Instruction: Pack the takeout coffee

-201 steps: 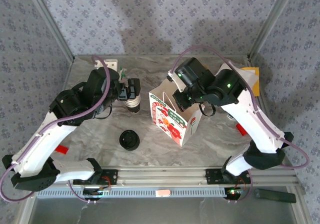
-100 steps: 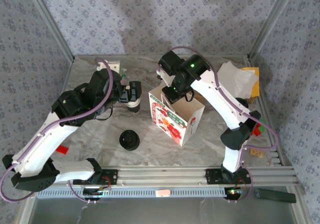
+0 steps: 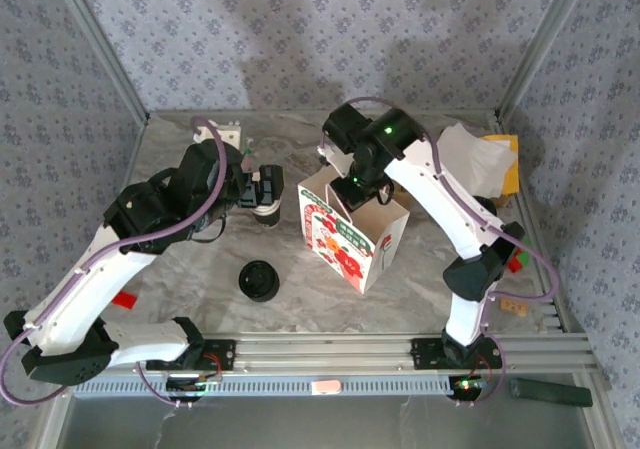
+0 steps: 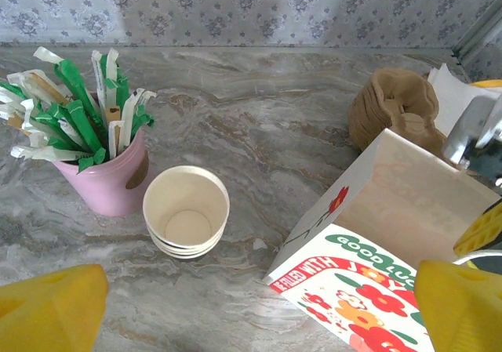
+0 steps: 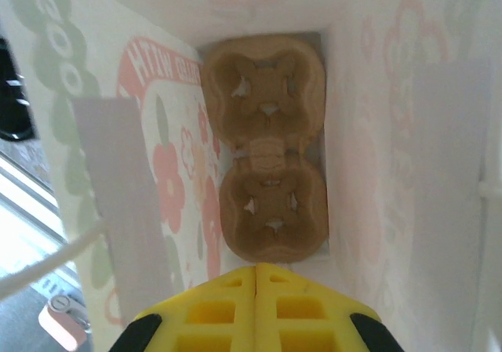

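Note:
The takeout coffee is out of view. A white paper bag [image 3: 350, 237] with red flowers stands open in the middle of the table. My right gripper [image 3: 353, 191] points down into its mouth, shut and holding nothing. Past its yellow fingertips [image 5: 235, 301], a brown two-cup carrier [image 5: 267, 179] lies flat on the bag's floor. My left gripper [image 3: 262, 187] hovers open over a stack of lidless pale cups [image 4: 187, 211], with its yellow fingers [image 4: 47, 309] spread far apart. The bag's corner [image 4: 369, 234] sits just right of those cups.
A pile of black lids [image 3: 258, 280] lies in front of the left arm. A pink cup of green sachets [image 4: 110, 183] stands left of the cup stack. Brown carriers [image 4: 396, 109] and white papers [image 3: 465, 154] sit at the back right.
My right arm has come down lower over the bag, and its shut gripper now hangs in the bag's mouth. The left arm has hardly moved.

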Motion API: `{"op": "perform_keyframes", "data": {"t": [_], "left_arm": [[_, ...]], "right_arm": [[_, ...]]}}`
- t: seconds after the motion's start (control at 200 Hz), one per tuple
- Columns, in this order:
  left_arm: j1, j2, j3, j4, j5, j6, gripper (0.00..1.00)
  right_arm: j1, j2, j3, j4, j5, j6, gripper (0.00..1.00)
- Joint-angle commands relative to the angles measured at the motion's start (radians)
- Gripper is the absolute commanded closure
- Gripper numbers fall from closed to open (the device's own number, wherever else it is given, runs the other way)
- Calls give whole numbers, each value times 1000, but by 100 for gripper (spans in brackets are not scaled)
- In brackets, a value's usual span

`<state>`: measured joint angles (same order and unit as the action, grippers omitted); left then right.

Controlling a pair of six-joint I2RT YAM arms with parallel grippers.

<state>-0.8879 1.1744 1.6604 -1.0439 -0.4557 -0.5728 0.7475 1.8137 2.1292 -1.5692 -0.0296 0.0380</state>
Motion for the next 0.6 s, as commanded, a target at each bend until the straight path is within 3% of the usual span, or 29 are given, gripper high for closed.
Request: {"op": "perform_keyframes", "data": {"t": [0.0, 0.595], "left_arm": [[5, 8, 11, 22, 10, 5, 0], [6, 25, 28, 11, 7, 1, 0]], "right_arm": [[-6, -4, -73, -36, 9, -47, 100], [-19, 48, -300, 197, -30, -64, 100]]}}
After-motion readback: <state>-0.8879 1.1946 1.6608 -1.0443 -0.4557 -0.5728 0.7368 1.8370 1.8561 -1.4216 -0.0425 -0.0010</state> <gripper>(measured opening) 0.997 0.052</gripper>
